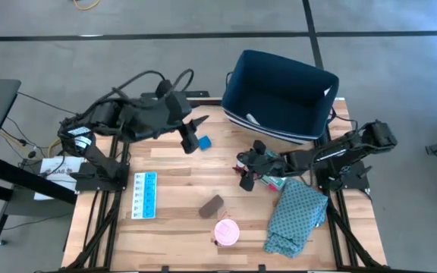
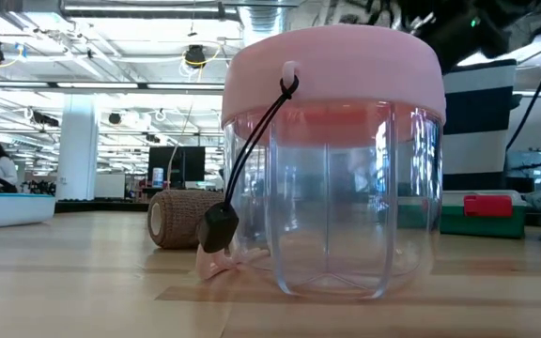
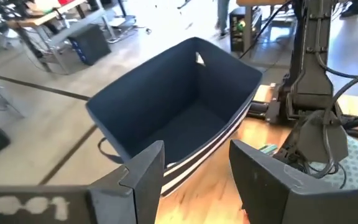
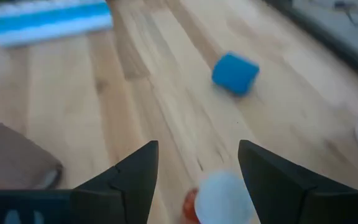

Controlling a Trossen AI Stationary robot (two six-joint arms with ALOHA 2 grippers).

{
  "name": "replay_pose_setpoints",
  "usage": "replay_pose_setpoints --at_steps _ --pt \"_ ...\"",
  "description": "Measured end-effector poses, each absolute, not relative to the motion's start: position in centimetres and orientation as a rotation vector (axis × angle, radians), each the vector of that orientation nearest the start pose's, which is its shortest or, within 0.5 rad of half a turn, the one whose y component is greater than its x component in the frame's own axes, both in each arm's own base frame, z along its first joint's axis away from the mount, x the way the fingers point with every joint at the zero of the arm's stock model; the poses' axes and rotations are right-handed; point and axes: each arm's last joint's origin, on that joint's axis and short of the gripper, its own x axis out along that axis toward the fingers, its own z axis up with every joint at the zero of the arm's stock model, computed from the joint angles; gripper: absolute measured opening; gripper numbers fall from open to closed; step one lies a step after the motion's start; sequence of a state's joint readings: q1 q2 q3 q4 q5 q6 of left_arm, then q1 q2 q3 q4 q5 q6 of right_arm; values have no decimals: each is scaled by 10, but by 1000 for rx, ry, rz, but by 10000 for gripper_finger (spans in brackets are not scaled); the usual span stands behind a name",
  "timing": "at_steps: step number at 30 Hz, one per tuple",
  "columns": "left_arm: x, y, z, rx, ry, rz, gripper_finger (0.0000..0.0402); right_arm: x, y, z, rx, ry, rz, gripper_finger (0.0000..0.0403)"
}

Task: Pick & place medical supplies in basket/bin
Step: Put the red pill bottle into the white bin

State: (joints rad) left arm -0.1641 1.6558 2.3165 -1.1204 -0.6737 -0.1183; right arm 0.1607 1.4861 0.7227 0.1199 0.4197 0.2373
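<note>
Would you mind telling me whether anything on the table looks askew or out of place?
The navy bin sits skewed to the table edges, one corner jutting past the far edge. The teal cloth lies crumpled by the right arm. Nothing looks spilled or damaged.
</note>
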Motion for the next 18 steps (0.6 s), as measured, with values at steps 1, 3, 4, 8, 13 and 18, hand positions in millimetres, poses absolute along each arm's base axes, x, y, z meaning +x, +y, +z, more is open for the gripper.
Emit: replay_pose_setpoints --at_steps 1,3,4,8,13,18 --pt "278 -31 525 79 389 522 173 290 34 180 57 604 -332 214" --pt "277 -36 525 83 386 508 173 291 32 176 95 606 -356 214" --pt "277 -39 525 84 385 499 173 293 32 175 103 602 -366 214" --pt "276 -44 525 112 391 478 173 292 32 175 104 597 -383 214" --pt "276 -44 524 125 401 477 173 292 31 175 106 593 -420 214" --pt "275 -44 523 139 419 485 173 291 35 175 101 591 -405 214"
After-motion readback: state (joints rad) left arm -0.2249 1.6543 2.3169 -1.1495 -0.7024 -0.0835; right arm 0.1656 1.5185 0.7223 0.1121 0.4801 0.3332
